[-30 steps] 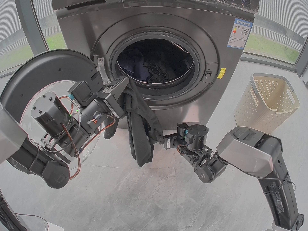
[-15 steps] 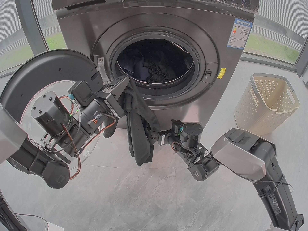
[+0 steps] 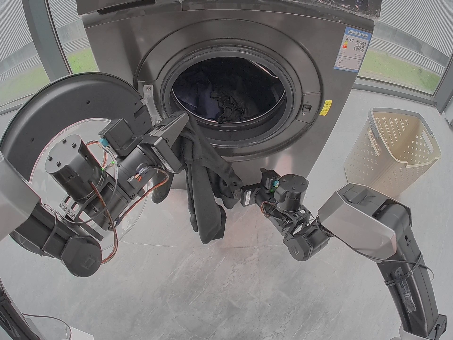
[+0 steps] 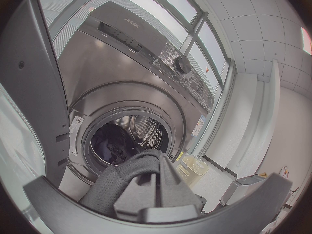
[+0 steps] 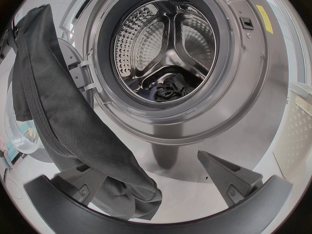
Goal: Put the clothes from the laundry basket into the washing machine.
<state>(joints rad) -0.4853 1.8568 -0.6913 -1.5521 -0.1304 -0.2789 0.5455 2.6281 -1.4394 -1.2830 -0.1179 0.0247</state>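
Our left gripper (image 3: 181,121) pinches the top of a dark mesh garment (image 3: 204,185), which hangs limp just in front of the open washing machine (image 3: 302,57). Our right gripper (image 5: 143,166) is spread, cloth draped over one finger. The garment seems soft, light and floppy, so gathering its lower folds looks best.

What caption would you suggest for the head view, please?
Left gripper holds a dark garment before the open washing machine; right gripper open against it.

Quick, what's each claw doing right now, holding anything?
Left gripper: shut on the dark garment.
Right gripper: open, the garment draped over one finger.
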